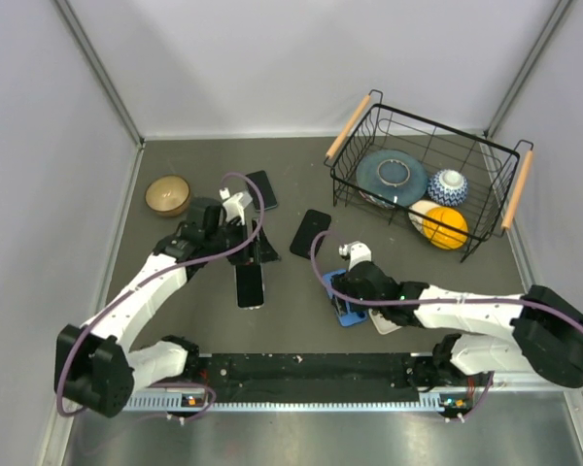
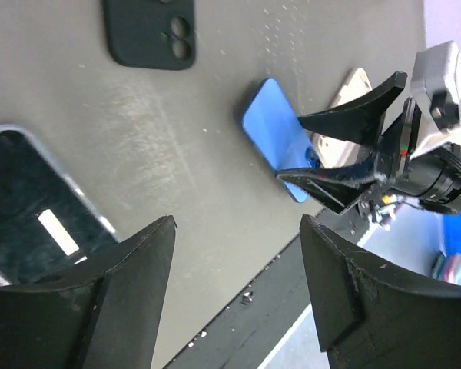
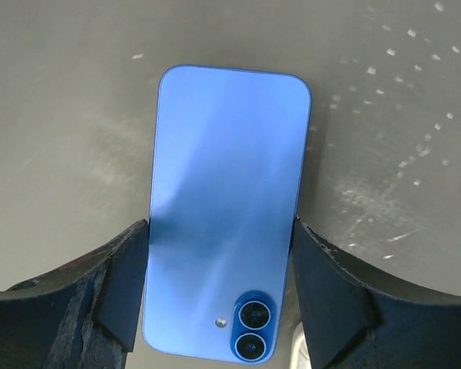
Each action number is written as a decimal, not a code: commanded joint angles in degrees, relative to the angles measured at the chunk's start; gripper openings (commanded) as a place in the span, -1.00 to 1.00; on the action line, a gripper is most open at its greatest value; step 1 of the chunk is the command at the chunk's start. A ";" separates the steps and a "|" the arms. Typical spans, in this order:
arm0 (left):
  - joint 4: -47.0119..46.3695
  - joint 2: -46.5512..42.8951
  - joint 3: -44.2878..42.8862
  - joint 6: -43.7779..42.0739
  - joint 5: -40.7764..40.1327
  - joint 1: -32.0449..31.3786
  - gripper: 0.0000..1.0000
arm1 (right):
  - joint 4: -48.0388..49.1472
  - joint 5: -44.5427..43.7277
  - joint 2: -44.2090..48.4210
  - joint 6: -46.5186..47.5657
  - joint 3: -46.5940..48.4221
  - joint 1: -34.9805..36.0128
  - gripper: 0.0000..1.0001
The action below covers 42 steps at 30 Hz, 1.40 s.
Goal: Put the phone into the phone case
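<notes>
Fingers of our right gripper [image 3: 219,307] straddle the blue phone [image 3: 227,207] near the surface's near edge, set apart along its long sides, gripping it. Our left gripper [image 2: 238,292] hangs spread, holding nothing. Black case [image 1: 310,233] lies mid-surface, just beyond.

Light falls evenly from above, bright and diffuse, and shadows under the arms on the dark counter [image 1: 301,282] are soft and short. The overhead view is sharp, its walls leaning outward at the edges. A pale sheen streaks the blue phone [image 3: 223,207], and a white glare patch sits on the black phone screen [image 2: 31,223]. Both wrist views show the near pincer fingers [image 2: 123,300] clearly.
</notes>
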<state>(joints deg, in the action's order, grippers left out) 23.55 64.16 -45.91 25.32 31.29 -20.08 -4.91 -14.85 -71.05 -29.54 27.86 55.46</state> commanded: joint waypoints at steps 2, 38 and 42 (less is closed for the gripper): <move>-5.97 4.39 -1.37 0.43 10.98 -1.36 0.40 | 12.99 3.34 8.80 10.90 -2.10 4.74 -0.10; 5.81 -10.64 0.29 5.35 -21.10 6.28 0.63 | -5.29 -1.94 -17.64 8.18 16.27 17.05 0.82; 4.23 -10.46 1.35 5.79 -19.43 6.36 0.62 | -5.55 -0.01 -17.37 8.18 15.65 17.05 0.77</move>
<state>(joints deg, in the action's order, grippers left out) 29.21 53.89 -45.41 31.42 10.46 -14.06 -8.21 -15.86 -88.31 -20.64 42.22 71.96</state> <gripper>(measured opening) 0.815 0.894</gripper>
